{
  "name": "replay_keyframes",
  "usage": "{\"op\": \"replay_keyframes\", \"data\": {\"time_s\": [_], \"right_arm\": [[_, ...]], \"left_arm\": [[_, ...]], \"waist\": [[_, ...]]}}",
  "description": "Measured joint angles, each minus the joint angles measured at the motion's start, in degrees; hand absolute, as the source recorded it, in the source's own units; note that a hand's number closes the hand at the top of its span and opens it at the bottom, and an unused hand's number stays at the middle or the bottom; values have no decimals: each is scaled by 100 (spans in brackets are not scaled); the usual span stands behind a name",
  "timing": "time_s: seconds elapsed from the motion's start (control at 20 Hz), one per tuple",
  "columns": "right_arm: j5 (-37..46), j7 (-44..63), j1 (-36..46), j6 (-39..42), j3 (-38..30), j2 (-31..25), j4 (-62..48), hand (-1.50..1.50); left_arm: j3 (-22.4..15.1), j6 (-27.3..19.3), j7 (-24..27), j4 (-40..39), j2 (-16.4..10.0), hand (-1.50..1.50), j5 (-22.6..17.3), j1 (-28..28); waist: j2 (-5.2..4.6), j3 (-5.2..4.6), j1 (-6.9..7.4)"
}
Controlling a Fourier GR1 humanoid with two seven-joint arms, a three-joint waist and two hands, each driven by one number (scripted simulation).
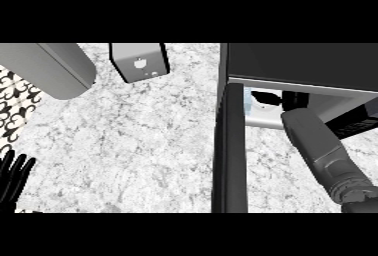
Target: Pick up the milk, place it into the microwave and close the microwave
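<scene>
nearest, well to the left of the microwave (pixel 295 62), at the view's lower edge: left hand (pixel 15 175), open, fingers straight and pointing up, holding nothing, resting over the counter (pixel 133 140).

near, in front of the microwave: grey right forearm (pixel 321 150), slanting up from the lower right corner and entering the microwave's open front.

along the microwave's left side: microwave door (pixel 230 150), swung wide open, seen edge-on as a dark bar running toward the near edge.

inside the microwave's pale cavity: right hand (pixel 277 98), black, just past the front opening. cannot tell how far open, nor what, if anything, held.

milk: not made out as a separate thing. pale bluish patch (pixel 246 105) inside the cavity, between right hand and microwave door; cannot tell whether that is the milk.

farther back, left of the microwave: grey box (pixel 139 61) with a small white mark on its face, standing on the counter.

farthest left of the microwave: large grey rounded body (pixel 48 67), lying at a slant; just below it a black-and-white patterned surface (pixel 15 100).
</scene>
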State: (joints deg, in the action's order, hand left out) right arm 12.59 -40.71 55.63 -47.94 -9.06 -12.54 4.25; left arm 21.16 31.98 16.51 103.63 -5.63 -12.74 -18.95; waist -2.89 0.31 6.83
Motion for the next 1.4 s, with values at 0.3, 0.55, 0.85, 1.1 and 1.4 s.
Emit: {"op": "replay_keyframes", "data": {"time_s": [0.3, 0.55, 0.85, 1.1, 1.4], "right_arm": [[19, -21, -56, -9, -10, 144, 32, -150], [-21, -114, -133, 112, -70, 191, 96, -150], [-115, -272, -252, 360, -188, 150, 170, -150], [-281, -608, -474, 892, -342, 144, 328, -150], [-490, -1043, -861, 1632, -481, 334, 526, -150]], "left_arm": [[-74, 12, 32, 17, 87, -150, 49, -50], [-35, -23, 39, 130, 111, -150, 47, -107], [-61, -39, 195, 227, 246, -150, 182, -298], [-77, -19, 241, 311, 336, -150, 215, -461], [-104, 110, 271, 487, 418, -150, 225, -747]], "waist": [[37, -4, -70], [72, -6, -143], [109, -8, -218], [149, -10, -312], [216, -19, -446]]}}
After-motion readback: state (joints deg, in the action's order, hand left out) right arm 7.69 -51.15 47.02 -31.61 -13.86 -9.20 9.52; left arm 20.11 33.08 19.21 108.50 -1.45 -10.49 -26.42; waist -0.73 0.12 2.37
